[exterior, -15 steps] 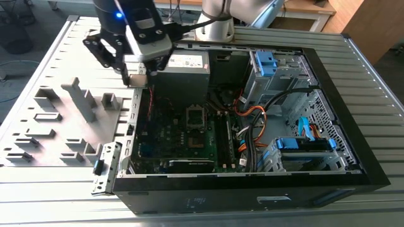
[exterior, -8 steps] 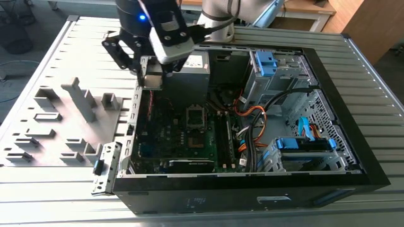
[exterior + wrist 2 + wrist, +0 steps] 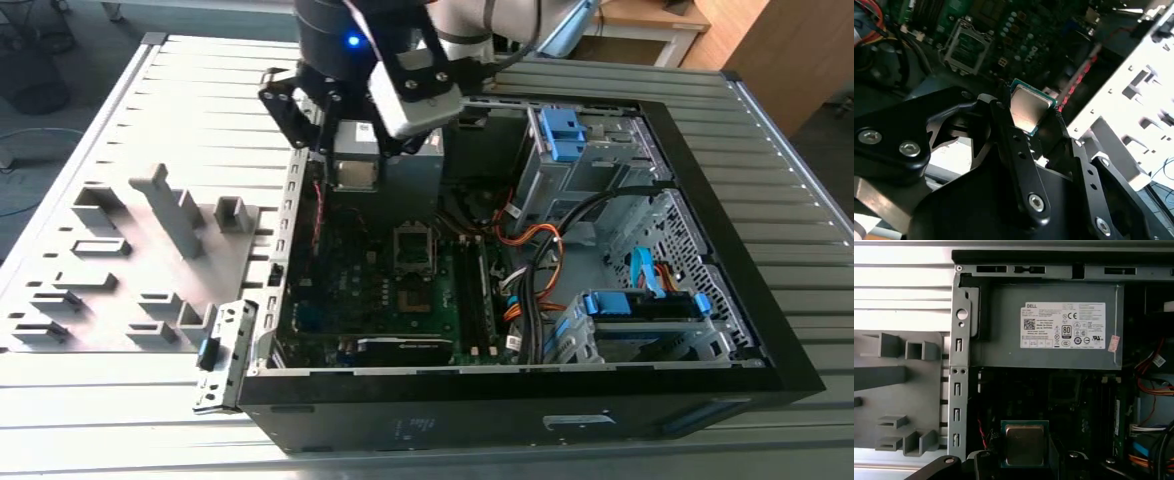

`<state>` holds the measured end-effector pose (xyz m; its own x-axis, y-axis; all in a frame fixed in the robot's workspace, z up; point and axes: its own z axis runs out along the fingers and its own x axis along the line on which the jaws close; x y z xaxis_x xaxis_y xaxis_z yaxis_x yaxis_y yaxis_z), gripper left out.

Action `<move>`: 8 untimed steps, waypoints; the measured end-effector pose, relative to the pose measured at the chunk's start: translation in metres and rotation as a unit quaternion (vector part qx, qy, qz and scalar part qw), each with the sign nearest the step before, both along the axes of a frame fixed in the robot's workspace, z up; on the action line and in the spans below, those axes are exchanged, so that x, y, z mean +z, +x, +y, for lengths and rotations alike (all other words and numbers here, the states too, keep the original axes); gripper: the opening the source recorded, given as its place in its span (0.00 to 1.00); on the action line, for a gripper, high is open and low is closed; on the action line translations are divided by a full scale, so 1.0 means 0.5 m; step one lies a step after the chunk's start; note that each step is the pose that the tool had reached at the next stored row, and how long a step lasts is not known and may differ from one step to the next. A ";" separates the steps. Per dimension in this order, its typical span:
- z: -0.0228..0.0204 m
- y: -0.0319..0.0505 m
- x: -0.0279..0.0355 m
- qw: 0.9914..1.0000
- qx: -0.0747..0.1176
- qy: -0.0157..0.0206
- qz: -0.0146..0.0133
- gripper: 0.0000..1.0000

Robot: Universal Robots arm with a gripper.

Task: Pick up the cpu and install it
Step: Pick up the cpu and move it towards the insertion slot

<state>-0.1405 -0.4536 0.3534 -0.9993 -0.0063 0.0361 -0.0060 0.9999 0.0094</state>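
Note:
The cpu (image 3: 355,176) is a small square chip with a silvery top and a green rim, held above the open computer case (image 3: 694,230) near its far corner on the exterior view's left. My gripper (image 3: 355,184) is shut on it, the black fingers (image 3: 1004,125) pinching two opposite edges. In both wrist views the cpu (image 3: 1029,107) (image 3: 1024,444) hangs clear of the motherboard. The silver socket frame (image 3: 414,245) with its dark centre lies on the board lower down, and in the second wrist view the socket (image 3: 968,47) sits beyond the chip.
A grey power-supply box (image 3: 1054,325) lies inside the case beside the gripper. Orange and black cables (image 3: 527,245) and blue drive brackets (image 3: 641,300) crowd the case's right part. A grey fixture plate (image 3: 147,260) with upright holders lies on the slatted table left of the case.

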 end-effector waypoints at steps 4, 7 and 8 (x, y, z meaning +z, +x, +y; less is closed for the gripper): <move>-0.0002 0.025 0.000 1.000 0.000 0.000 0.000 0.47; -0.0003 0.043 0.000 1.000 0.000 0.000 0.000 0.47; -0.0004 0.049 0.000 1.000 0.000 0.000 0.000 0.47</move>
<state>-0.1162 -0.4538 0.3534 -0.9993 -0.0063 0.0365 -0.0060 0.9999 0.0095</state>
